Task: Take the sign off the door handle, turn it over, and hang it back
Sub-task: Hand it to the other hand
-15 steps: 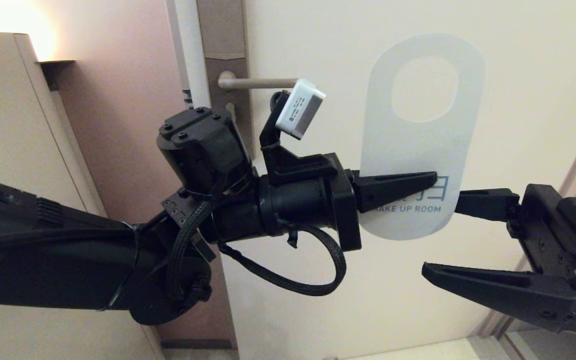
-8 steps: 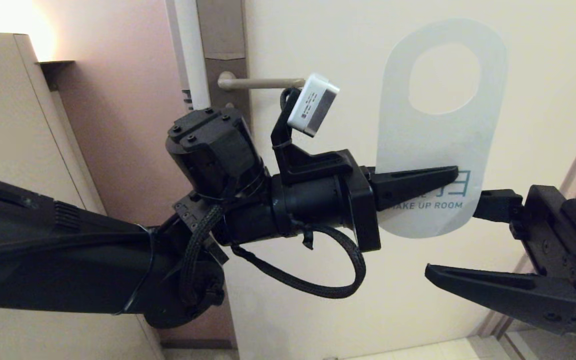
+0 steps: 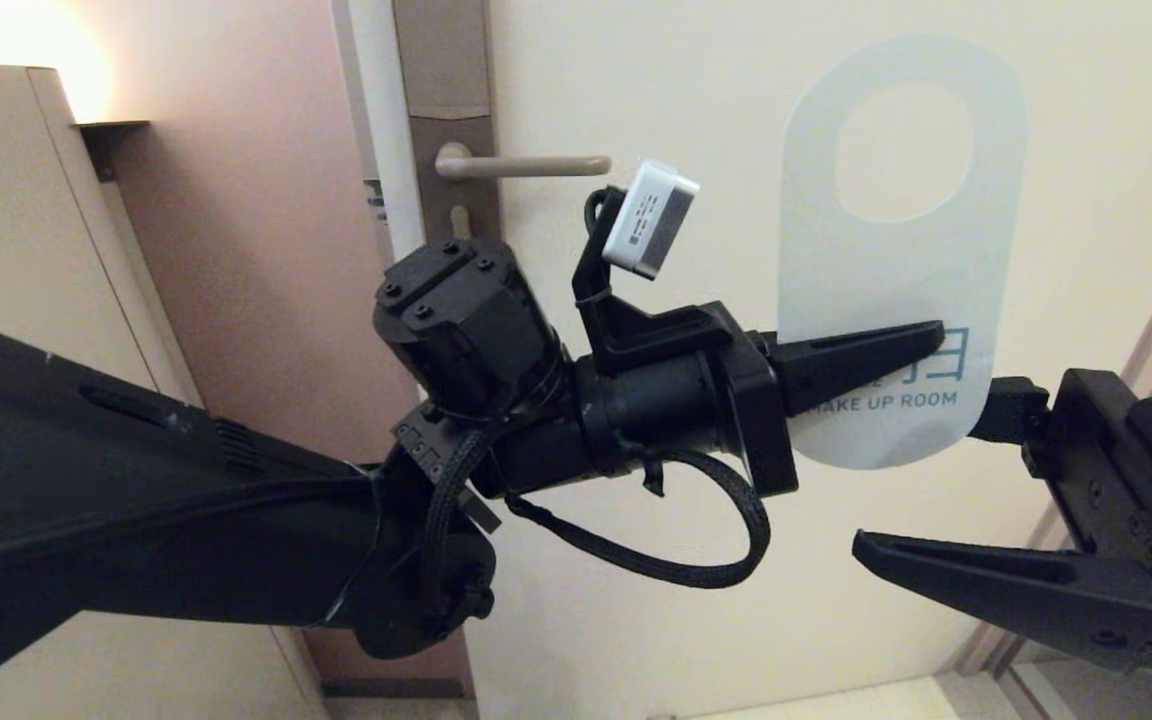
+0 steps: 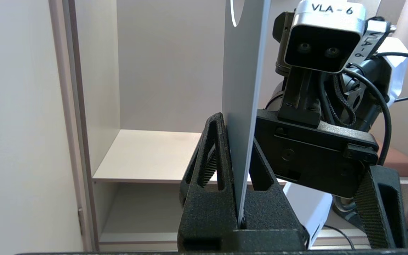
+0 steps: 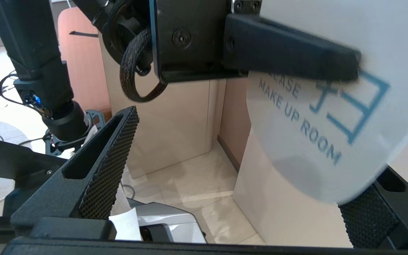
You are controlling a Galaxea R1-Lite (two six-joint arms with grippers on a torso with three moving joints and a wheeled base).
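Sign (image 3: 901, 270): off the handle (image 3: 526, 165), well to its right, upright, white side out.
Left claw (image 3: 921, 345): clenched on its lower part, for handover.
Right claw (image 3: 921, 490): spread wide just beside sign's bottom, ready to take it.

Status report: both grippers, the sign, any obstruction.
Left gripper shut on white rounded card sign, off the beige lever door handle. Right gripper open beside sign. Nothing blocking.

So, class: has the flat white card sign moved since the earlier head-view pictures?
Yes. The sign, pinched in the left gripper, has shifted rightward and slightly upward, farther from the beige lever door handle.
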